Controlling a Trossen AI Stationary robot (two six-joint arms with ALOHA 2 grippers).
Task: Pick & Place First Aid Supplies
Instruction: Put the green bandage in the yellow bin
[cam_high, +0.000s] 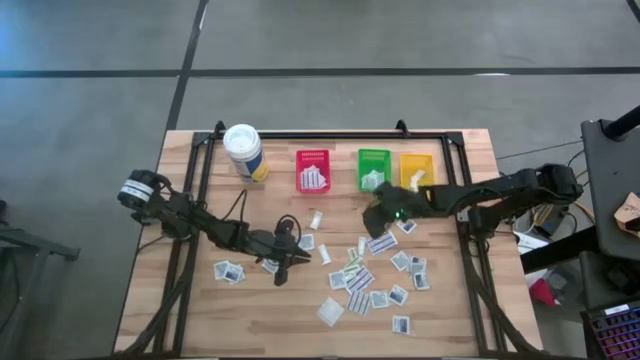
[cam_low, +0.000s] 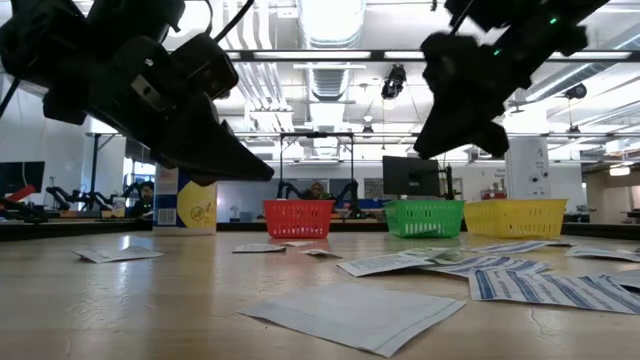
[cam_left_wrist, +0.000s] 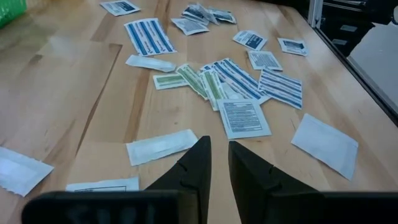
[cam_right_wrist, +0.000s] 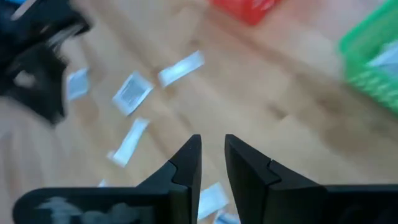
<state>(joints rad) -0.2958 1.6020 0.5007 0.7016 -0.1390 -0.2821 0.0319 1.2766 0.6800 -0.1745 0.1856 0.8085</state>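
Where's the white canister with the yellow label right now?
High view: the canister stands at the table's far left edge, left of the red bin.

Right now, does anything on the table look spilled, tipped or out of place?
Nothing looks damaged. The packets lie scattered loose over the table, some overlapping in a heap, which fits an unfinished sort. The canister stands upright, and the red, green and yellow bins sit in a row.

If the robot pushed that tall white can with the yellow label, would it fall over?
Probably, if pushed near its top. The canister stands upright on the table, taller than it is wide. Being round, it would likely roll once down. A low nudge might only slide it.
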